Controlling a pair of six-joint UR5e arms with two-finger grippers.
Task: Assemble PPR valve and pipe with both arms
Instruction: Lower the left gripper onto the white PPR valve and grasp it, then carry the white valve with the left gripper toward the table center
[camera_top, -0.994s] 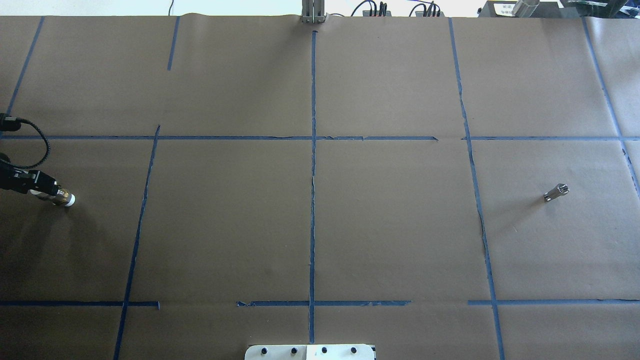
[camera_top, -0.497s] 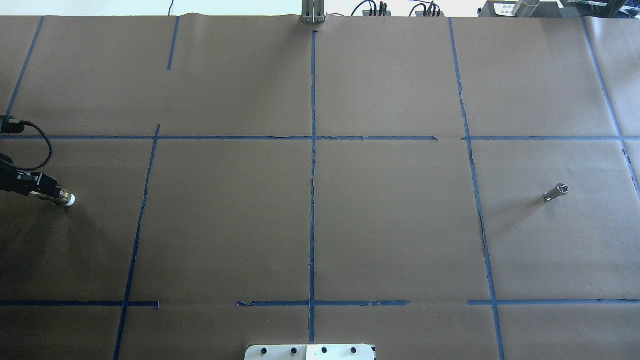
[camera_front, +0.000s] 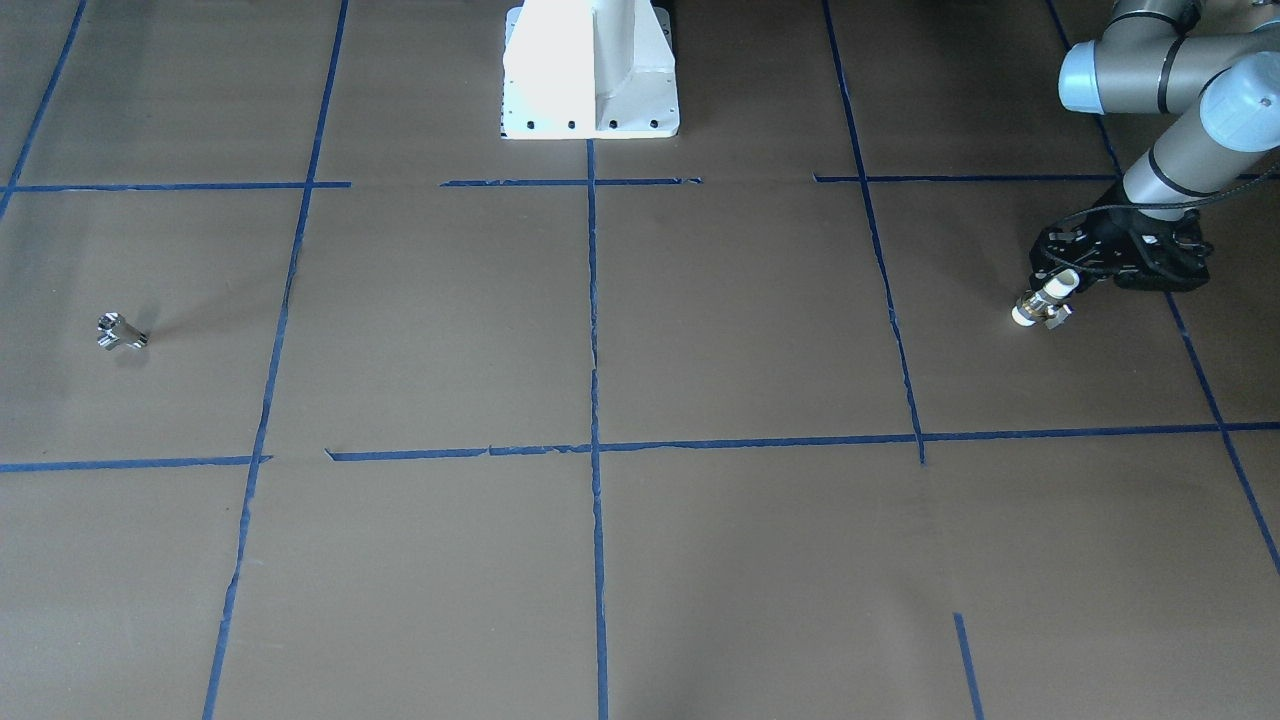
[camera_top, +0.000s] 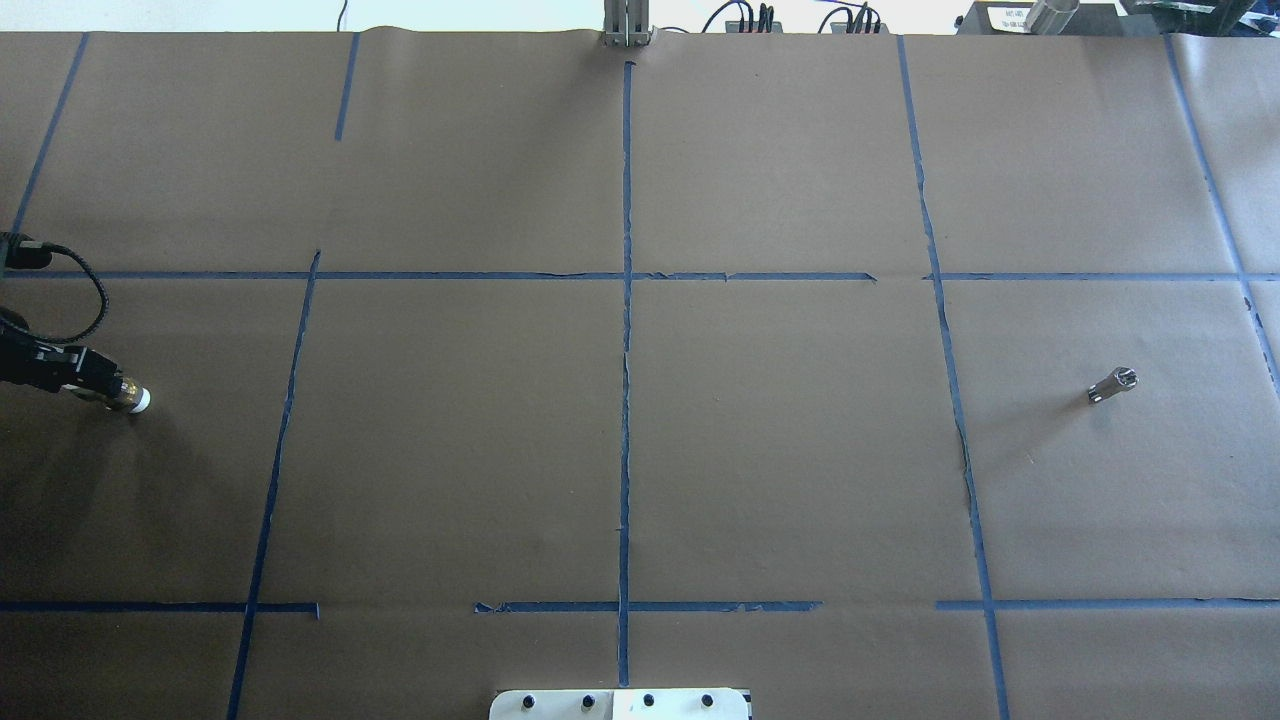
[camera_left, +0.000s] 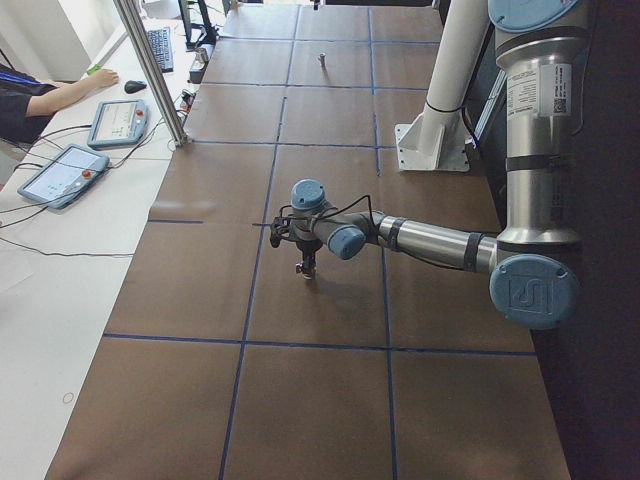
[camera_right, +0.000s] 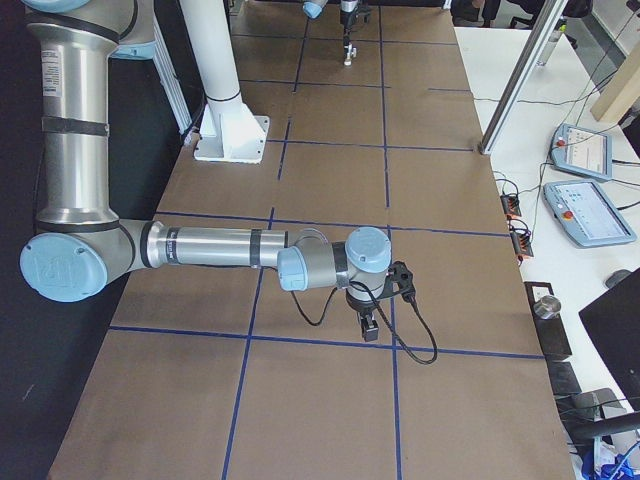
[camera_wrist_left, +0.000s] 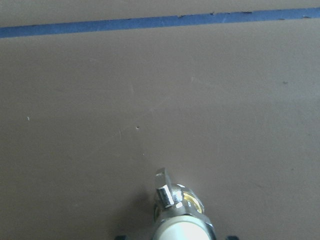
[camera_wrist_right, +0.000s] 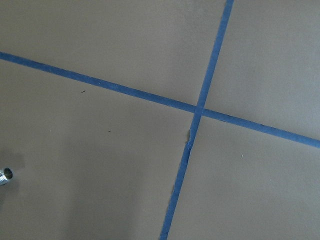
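The PPR valve (camera_front: 1040, 303), white with a brass band and a small side knob, stands on the table at the far left of the overhead view (camera_top: 131, 399). My left gripper (camera_front: 1062, 285) is closing around its upper end. The left wrist view shows the valve (camera_wrist_left: 180, 217) at the bottom edge. The pipe (camera_top: 1112, 385), a small chrome T-fitting, lies alone on the brown paper at the right, far from my left gripper. My right gripper (camera_right: 368, 325) shows only in the exterior right view and at the top edge of the left view, pointing down over the table; I cannot tell if it is open or shut.
The white pedestal base (camera_front: 590, 70) stands at the robot's edge of the table. Blue tape lines (camera_top: 626, 300) divide the brown paper into squares. An aluminium post (camera_left: 150, 70) and operator tablets (camera_left: 60, 172) stand along the far side.
My left gripper has closed further around the valve, not yet holding it. The pipe has not moved.
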